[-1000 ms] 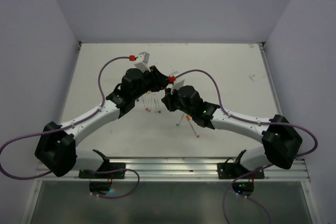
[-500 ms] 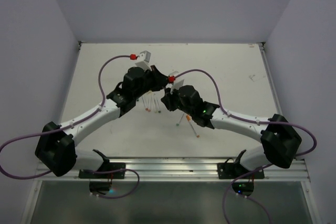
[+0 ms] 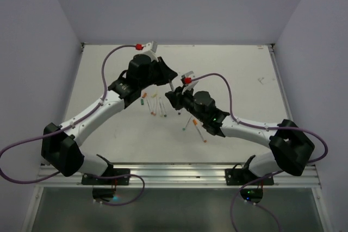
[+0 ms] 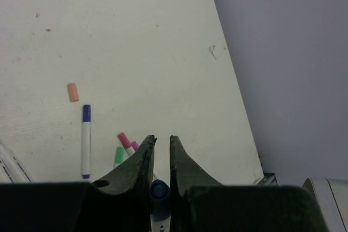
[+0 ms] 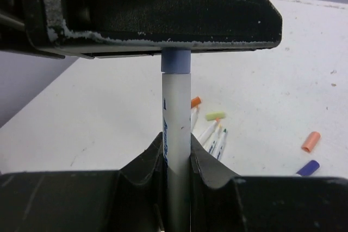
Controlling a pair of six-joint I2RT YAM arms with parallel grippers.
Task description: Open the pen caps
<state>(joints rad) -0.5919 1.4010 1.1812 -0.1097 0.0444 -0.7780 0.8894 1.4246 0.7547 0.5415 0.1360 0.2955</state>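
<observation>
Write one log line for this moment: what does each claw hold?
left claw: shut on blue cap | right claw: shut on white pen | cap: on the pen, not yet off

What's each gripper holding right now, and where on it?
Shared hold: the right gripper clamps the white pen barrel; the left gripper is shut on its blue cap.

Blue print runs down the white pen barrel (image 5: 175, 101) in my right gripper (image 5: 175, 143), but I cannot read it.
</observation>
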